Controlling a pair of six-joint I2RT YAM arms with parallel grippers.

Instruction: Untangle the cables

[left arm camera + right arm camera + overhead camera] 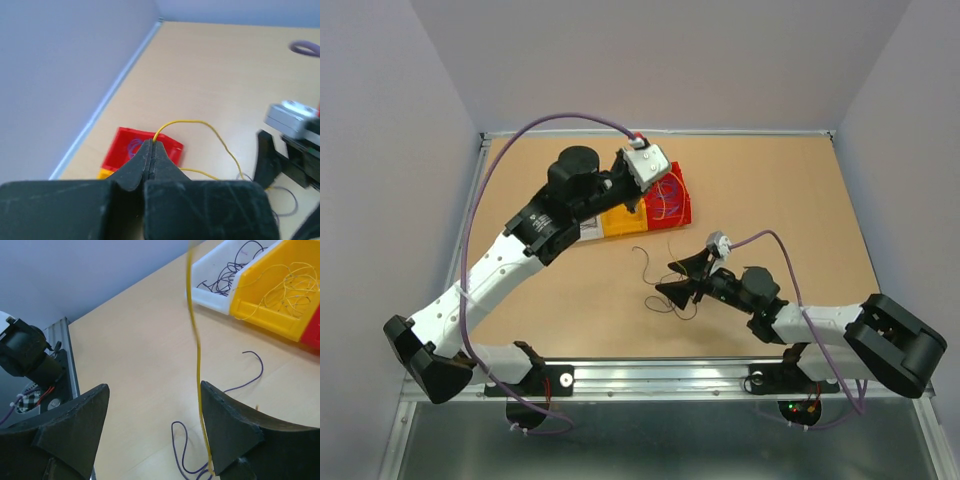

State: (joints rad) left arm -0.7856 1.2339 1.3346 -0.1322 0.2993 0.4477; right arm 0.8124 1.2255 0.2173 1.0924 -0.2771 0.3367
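The left fingers [151,152] are pressed together on a yellow cable [200,125], over the red bin [127,145]. The right fingers [92,407] stand apart, and the yellow cable hangs between them, close to one finger. Loose purple cables [250,376] lie on the desk [140,340], near the red bin.

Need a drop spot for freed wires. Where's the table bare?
Bare: table right of the red bin, to the far right corner. Crowded: loose cables by the open right claw; yellow cable strung up to the left claw.
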